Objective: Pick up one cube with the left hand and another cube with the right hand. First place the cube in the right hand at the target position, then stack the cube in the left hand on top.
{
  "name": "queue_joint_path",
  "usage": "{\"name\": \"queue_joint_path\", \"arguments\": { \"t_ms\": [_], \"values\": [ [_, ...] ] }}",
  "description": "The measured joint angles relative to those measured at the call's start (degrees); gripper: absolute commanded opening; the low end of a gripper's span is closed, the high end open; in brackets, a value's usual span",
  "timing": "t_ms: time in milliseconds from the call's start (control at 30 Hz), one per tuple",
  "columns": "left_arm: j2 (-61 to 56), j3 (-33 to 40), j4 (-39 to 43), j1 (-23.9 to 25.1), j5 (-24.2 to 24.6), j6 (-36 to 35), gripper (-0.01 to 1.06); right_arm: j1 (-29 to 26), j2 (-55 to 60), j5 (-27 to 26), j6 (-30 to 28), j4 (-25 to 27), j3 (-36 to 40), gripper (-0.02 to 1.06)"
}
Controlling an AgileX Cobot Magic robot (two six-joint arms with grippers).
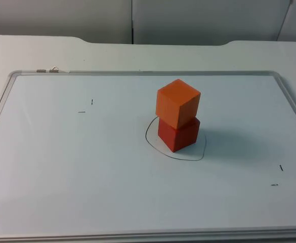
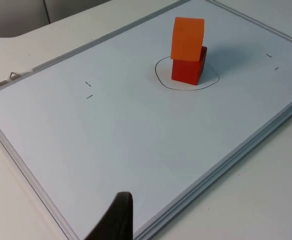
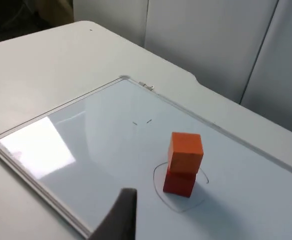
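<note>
- Top view: orange cube (image 1: 178,103) sits on the red cube (image 1: 178,133), turned slightly askew, inside the pen-drawn outline (image 1: 153,143) on the whiteboard (image 1: 87,177) lying on the table (image 1: 36,50).
- Left gripper (image 2: 117,220) and right gripper (image 3: 121,217) hang well away from the stack; I cannot tell how either's jaws stand.

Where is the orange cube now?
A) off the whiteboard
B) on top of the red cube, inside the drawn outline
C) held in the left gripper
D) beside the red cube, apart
B: the orange cube sits on the red cube within the outline.
</note>
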Motion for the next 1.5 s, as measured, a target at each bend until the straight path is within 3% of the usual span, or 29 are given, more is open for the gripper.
{"name": "queue_joint_path", "arguments": {
  "t_ms": [200, 500, 700, 867, 1367, 1500],
  "values": [
    [0.0, 0.0, 0.0, 0.0, -0.09, 0.0, 1.05, 0.0, -9.9, 11.64, 1.47, 0.2, 0.0, 0.96],
    [0.0, 0.0, -0.04, 0.0, -0.09, 0.0, 1.05, 0.25, -15.32, 20.12, 7.0, -2.91, 1.05, 0.96],
    [0.0, 0.05, 0.07, 0.0, -0.14, 0.0, 1.05, 0.47, -15.32, 21.21, 9.87, -3.43, 5.26, 0.96],
    [0.0, 0.05, 0.07, 0.0, -0.14, 0.0, 1.05, 0.47, -15.32, 18.4, 13.07, -4.24, 6.21, 0.96],
    [0.0, 0.05, 0.07, 0.0, -0.14, 0.0, 1.05, 0.47, -15.32, 16.3, 13.75, -4.56, 7.3, 0.96],
    [0.0, 0.05, 0.07, 0.0, -0.14, 0.0, 1.05, 0.47, -15.32, 16.3, 13.75, -4.56, 7.3, 1.05]
  ]
}}
